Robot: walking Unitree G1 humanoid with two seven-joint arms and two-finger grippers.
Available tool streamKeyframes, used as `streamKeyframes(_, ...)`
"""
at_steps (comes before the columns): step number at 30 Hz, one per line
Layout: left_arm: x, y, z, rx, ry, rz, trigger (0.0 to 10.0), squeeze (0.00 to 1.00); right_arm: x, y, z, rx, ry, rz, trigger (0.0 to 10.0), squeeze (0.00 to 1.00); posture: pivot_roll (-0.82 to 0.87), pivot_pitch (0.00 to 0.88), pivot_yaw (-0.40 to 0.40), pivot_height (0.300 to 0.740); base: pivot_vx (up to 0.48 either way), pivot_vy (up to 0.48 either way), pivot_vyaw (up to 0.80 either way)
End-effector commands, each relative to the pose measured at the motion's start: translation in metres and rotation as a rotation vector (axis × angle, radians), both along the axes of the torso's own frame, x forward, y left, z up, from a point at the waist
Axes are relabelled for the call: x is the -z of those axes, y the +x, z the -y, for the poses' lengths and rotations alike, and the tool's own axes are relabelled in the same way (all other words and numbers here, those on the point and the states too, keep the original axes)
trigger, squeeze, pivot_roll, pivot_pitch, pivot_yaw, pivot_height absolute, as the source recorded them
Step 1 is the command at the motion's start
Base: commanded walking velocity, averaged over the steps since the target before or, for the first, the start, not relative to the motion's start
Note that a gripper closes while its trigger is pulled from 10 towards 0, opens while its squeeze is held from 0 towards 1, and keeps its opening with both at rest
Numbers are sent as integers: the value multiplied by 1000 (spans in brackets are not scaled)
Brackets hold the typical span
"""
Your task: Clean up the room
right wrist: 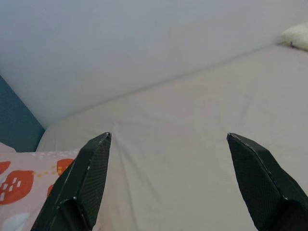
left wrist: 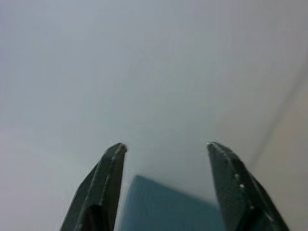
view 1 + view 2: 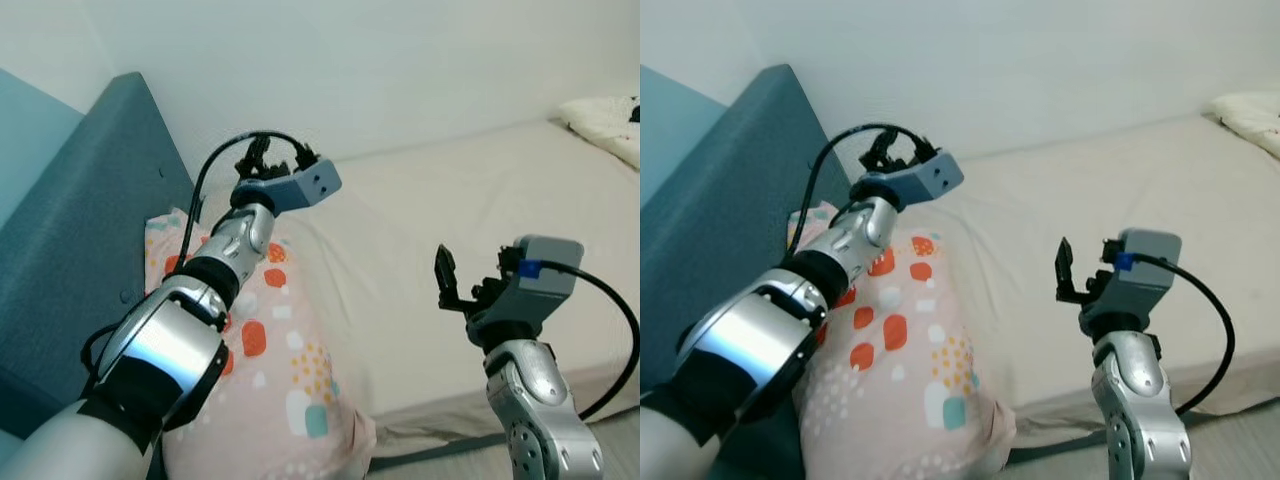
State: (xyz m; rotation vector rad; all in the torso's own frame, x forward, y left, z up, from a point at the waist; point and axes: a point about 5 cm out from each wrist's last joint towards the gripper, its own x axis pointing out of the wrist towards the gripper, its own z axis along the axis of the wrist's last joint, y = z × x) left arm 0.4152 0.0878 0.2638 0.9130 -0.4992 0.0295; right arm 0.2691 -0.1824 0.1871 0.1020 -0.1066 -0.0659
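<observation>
Bedding comes first by size: the bed runs wide under a plain beige sheet, from the white wall down to its near edge, with a teal headboard standing at the robot's left. A white pillow lies at the far right end, well apart from everything else.

Next down is the patterned pillow, pale pink with red-orange blobs and small teal and white patches. It rests at the head end, leaning against the headboard and bulging over the near edge of the mattress. It looks light, soft and yielding, with cloth that should not slip; I judge it will sag and fold if pinched at one point. A corner or a bunched fold of the cover along the upper edge seems the best hold, since the plump middle is too broad for the fingers.

Smallest are the two claws. The left claw is raised above the pillow's top, near the headboard, its fingers spread wide and empty in its wrist view. The right claw hovers over the bare sheet, just beside the pillow, also spread wide, holding nothing.
</observation>
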Motion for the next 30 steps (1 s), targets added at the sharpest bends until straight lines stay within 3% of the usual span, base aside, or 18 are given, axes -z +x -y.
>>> streamKeyframes(1,0,1,-7,14,-34,-21,10000,0,3,2,-4,-24,16,-13,10000,0,-270,92,120,740,0,0,0)
streamKeyframes(2,12,-1,-4,89,-128,-104,10000,0,5,6,-3,-22,15,-17,10000,0,-254,79,115,740,0,0,0)
streamKeyframes(5,12,-1,-4,89,-128,-104,10000,0,5,6,-3,-22,15,-17,10000,0,-254,79,115,740,0,0,0)
streamKeyframes(6,35,-5,-1,168,-250,-234,10000,0,6,9,-1,-19,20,-21,10000,0,-240,73,111,740,0,0,0)
streamKeyframes(7,35,-5,-1,168,-250,-234,10000,0,6,9,-1,-19,20,-21,10000,0,-240,73,111,740,0,0,0)
streamKeyframes(9,108,-28,-2,261,-422,-448,10000,0,11,20,-2,-66,44,-42,10000,0,-174,39,83,740,0,0,0)
streamKeyframes(11,146,-47,-9,250,-534,-532,10000,0,17,27,-5,-107,48,-65,10000,0,-146,25,70,740,0,0,0)
streamKeyframes(13,166,-60,-17,226,-608,-568,10000,0,21,33,-10,-135,42,-83,10000,0,-122,16,55,740,0,0,0)
streamKeyframes(19,185,-75,-26,233,-647,-606,10000,0,25,42,-21,-190,32,-98,10000,0,-80,0,32,740,0,0,0)
streamKeyframes(25,189,-79,-30,273,-633,-634,10000,0,26,49,-31,-244,5,-101,10000,0,-54,0,22,740,0,0,0)
streamKeyframes(30,201,-88,-45,230,-687,-682,10000,0,29,53,-39,-312,-36,-108,10000,0,-46,0,17,740,0,0,794)
